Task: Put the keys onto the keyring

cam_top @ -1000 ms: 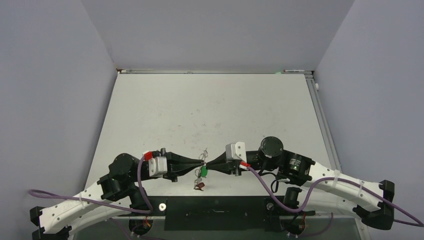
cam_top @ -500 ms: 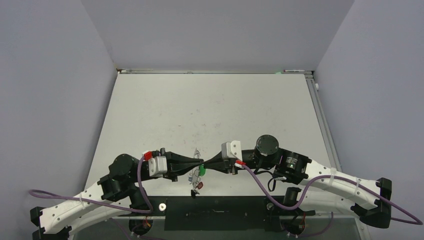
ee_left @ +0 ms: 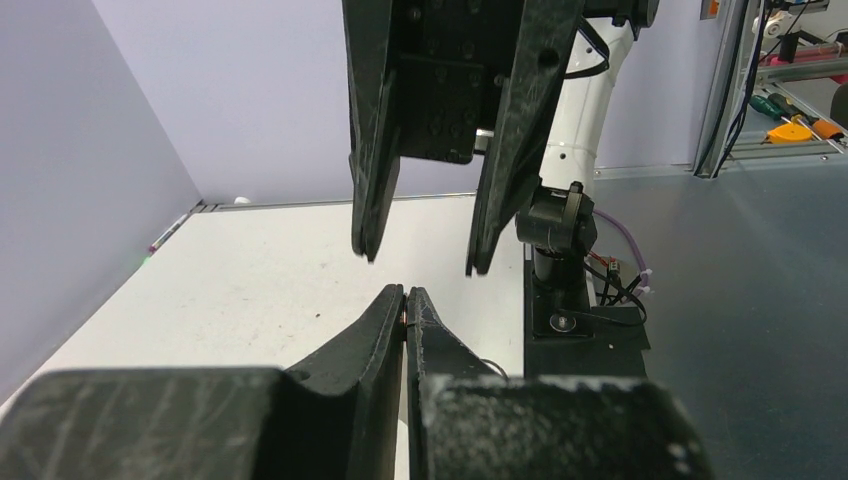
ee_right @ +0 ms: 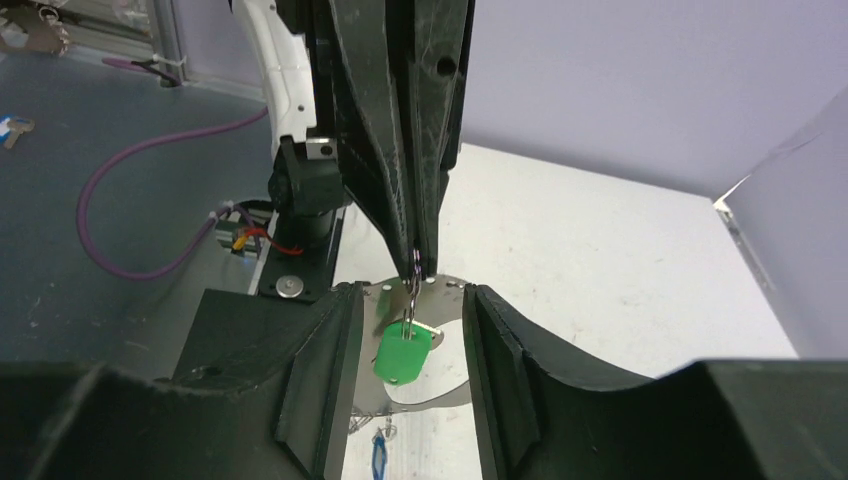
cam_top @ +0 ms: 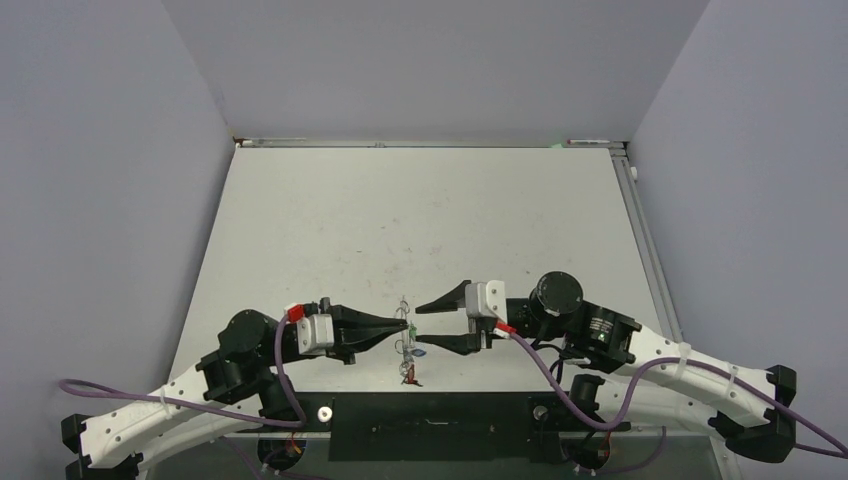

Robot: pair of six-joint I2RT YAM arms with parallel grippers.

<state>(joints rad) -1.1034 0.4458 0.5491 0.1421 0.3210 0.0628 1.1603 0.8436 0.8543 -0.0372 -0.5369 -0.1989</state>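
**Right gripper [cam_top: 420,324] still close beside the left gripper [cam_top: 405,322]; its jaws, together a second ago, now stand apart.**
Left jaws stay clamped on the keyring [ee_right: 430,402], held aloft between the two arms, with the green-tagged key [ee_right: 403,356] hanging from it. The step in hand appears to be release after threading. The next move calls for checking that every key hangs on the ring.
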